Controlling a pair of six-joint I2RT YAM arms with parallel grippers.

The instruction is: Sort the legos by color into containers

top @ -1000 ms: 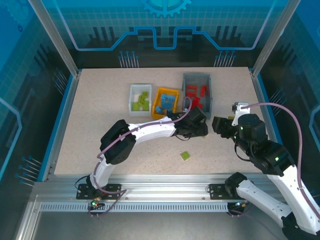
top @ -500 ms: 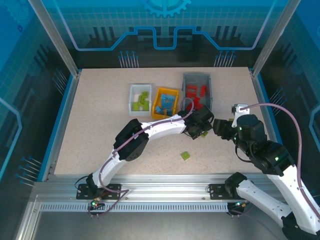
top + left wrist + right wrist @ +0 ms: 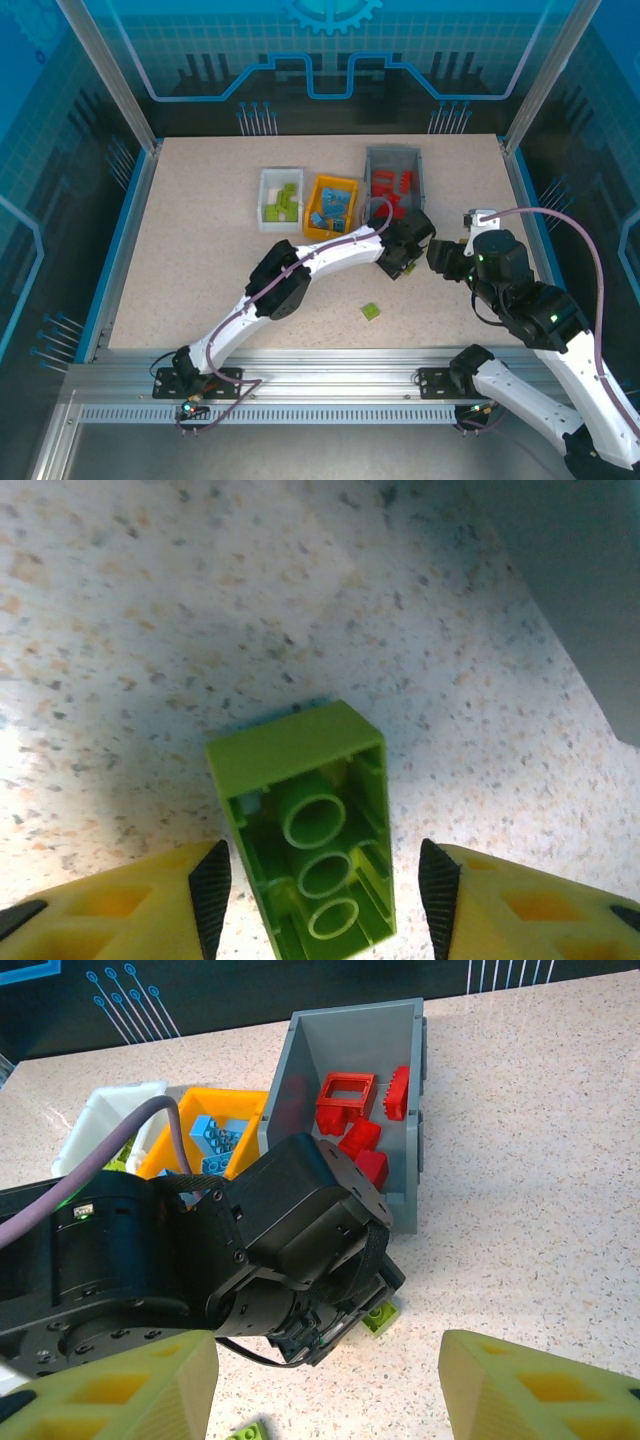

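Note:
A lime green lego (image 3: 305,830) lies on the table with its hollow underside facing the left wrist camera. My left gripper (image 3: 325,895) is open and straddles it, with a gap on each side. The same lego (image 3: 380,1315) peeks out under the left wrist (image 3: 290,1240). In the top view the left gripper (image 3: 402,262) is low, just in front of the grey container (image 3: 395,185), which holds red legos (image 3: 350,1110). The orange container (image 3: 332,205) holds blue legos and the white container (image 3: 281,198) holds green ones. My right gripper (image 3: 325,1390) is open and empty, just right of the left wrist.
Another green lego (image 3: 371,312) lies loose on the table towards the near edge, also seen as a green lego (image 3: 250,1432) at the bottom of the right wrist view. The grey container's wall (image 3: 590,580) stands close beyond the left gripper. The two wrists are near each other.
The left arm has stretched further right and away, bringing its gripper to the near end of the grey container over the green lego. The right arm has stayed put.

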